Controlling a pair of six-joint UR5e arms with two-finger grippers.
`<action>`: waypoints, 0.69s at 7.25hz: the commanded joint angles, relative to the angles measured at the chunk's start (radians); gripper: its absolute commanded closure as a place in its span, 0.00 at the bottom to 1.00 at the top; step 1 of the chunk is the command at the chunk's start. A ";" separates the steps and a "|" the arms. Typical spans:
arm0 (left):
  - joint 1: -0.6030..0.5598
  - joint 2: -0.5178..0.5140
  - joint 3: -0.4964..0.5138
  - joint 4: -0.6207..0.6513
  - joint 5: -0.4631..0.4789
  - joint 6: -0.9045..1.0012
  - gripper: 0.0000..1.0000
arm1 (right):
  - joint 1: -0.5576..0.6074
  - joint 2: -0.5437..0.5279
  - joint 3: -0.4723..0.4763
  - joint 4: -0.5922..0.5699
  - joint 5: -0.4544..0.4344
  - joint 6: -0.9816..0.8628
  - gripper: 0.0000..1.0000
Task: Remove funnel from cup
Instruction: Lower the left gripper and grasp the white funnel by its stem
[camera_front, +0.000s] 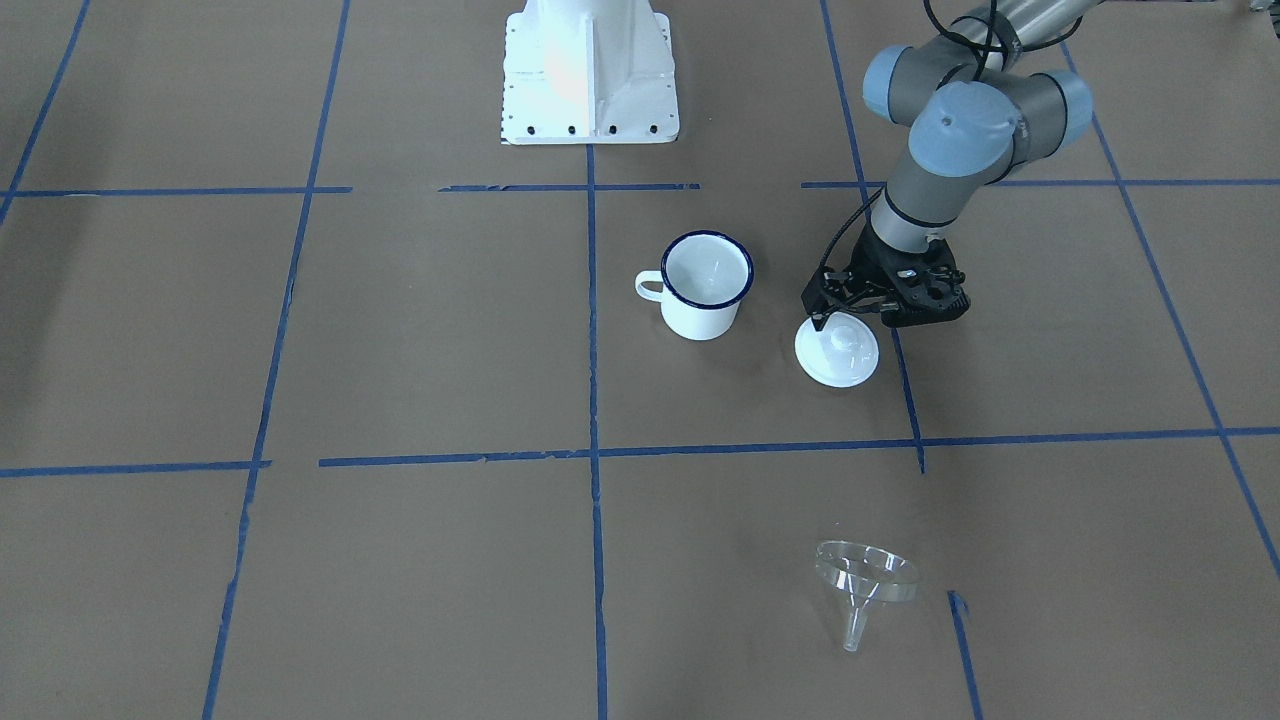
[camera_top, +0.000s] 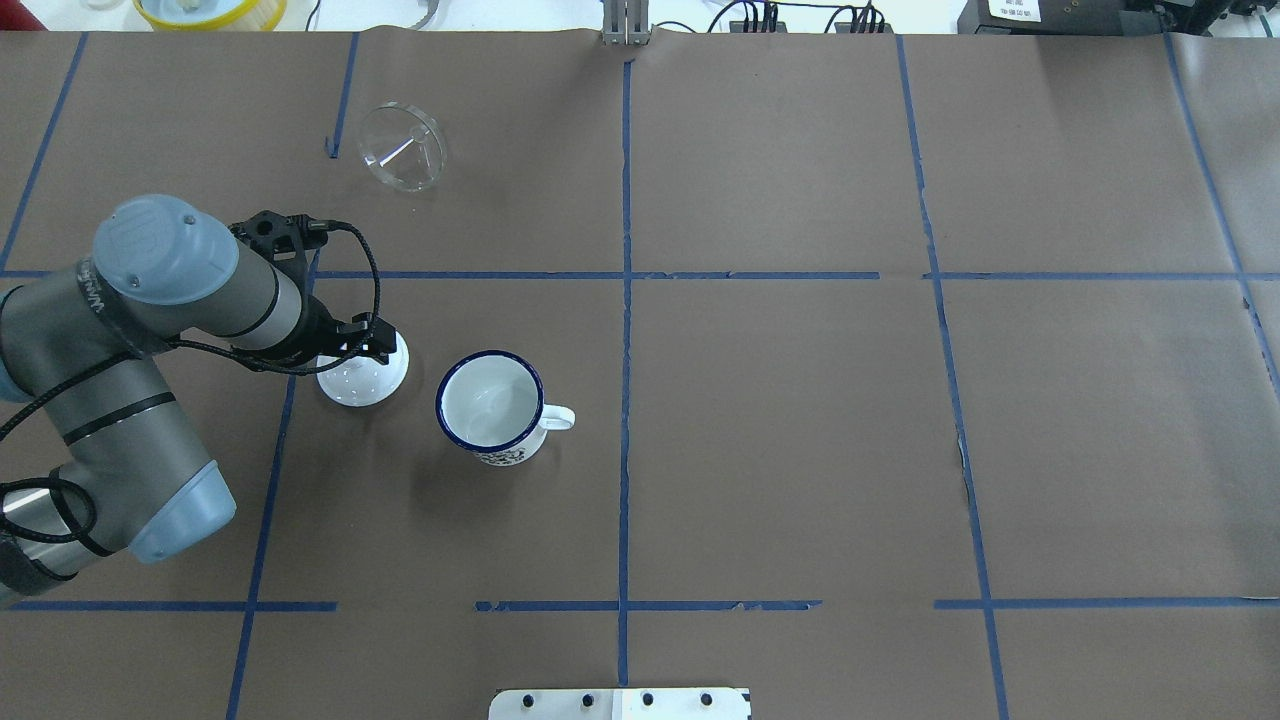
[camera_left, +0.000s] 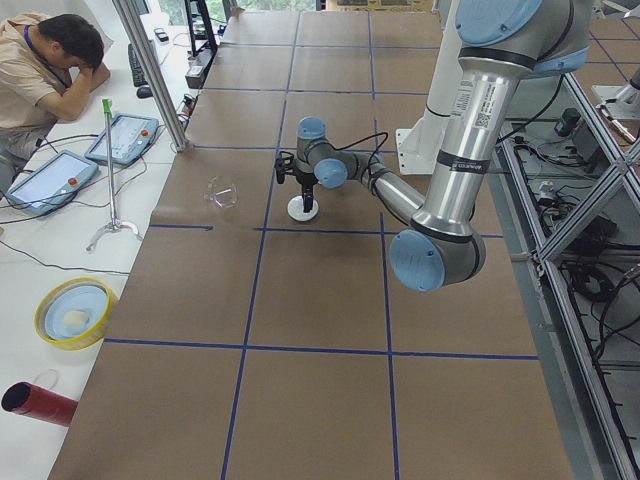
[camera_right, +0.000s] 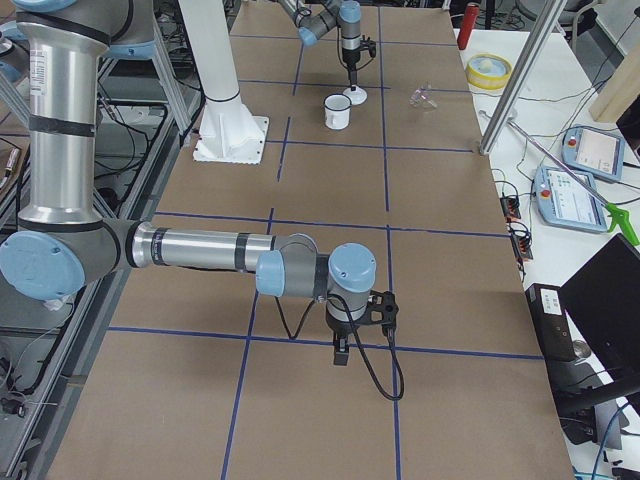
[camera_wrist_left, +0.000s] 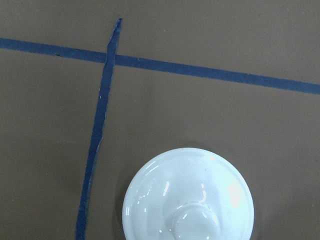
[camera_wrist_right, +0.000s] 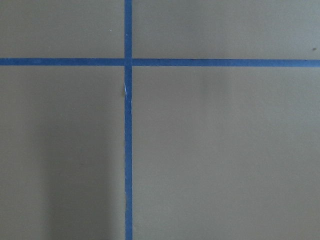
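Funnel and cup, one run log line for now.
funnel: on its side, apart from cup | cup: upright, empty | left pincer: above white lid

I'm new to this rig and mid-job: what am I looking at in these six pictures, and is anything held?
Two robot arms work at a paper-covered table. Four pictures come from fixed cameras: across the table, over the robot's shoulders, and each table end. Two come from wrist cameras looking down. The cup stands upright, empty. The clear funnel lies on its side, well apart. The left hand hangs over a white lid beside the cup; it grips nothing. The right hand hangs elsewhere above the table.
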 joint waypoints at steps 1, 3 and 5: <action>0.009 -0.018 0.021 0.005 0.000 0.004 0.00 | 0.000 0.000 0.000 0.000 0.000 0.000 0.00; 0.009 -0.034 0.040 0.005 0.000 0.010 0.12 | 0.000 0.000 0.000 0.000 0.000 0.000 0.00; 0.009 -0.041 0.045 0.005 0.000 0.010 0.32 | 0.000 0.000 0.000 0.000 0.000 0.000 0.00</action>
